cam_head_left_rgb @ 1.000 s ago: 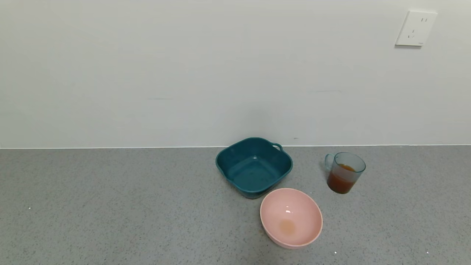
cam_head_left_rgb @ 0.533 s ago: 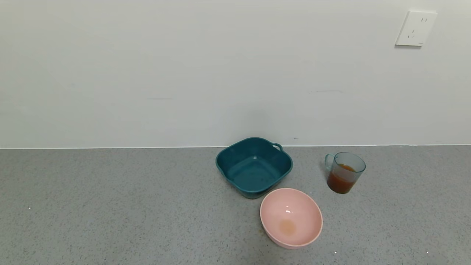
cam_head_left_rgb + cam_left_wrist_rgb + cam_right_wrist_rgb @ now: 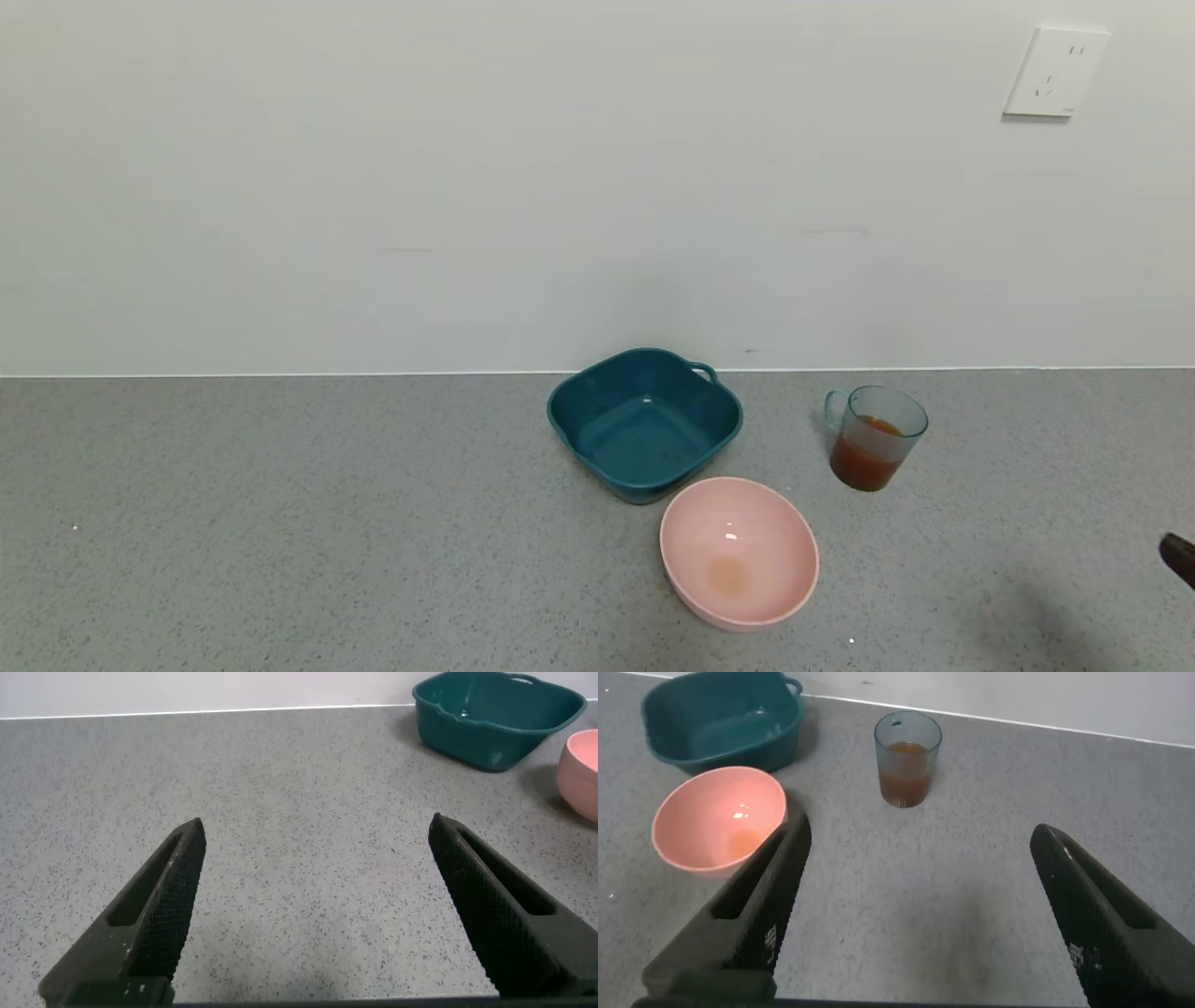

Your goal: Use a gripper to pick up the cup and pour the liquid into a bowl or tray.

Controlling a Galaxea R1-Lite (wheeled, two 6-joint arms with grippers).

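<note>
The right gripper (image 3: 915,915) is hanging wide open above the counter (image 3: 280,523), near the cup (image 3: 907,759) of liquid (image 3: 905,779), which is standing upright just right of the teal basin (image 3: 644,425). The left gripper (image 3: 318,905) is idling open, well apart. Closing squarely around the cup's body, level, should be avoiding spills.

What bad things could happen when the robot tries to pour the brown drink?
The cup holds plenty of liquid, so a bump from the open right hand might tip it onto the counter. The pink bowl sits touching the teal basin, so the pour could land in the wrong one.
</note>
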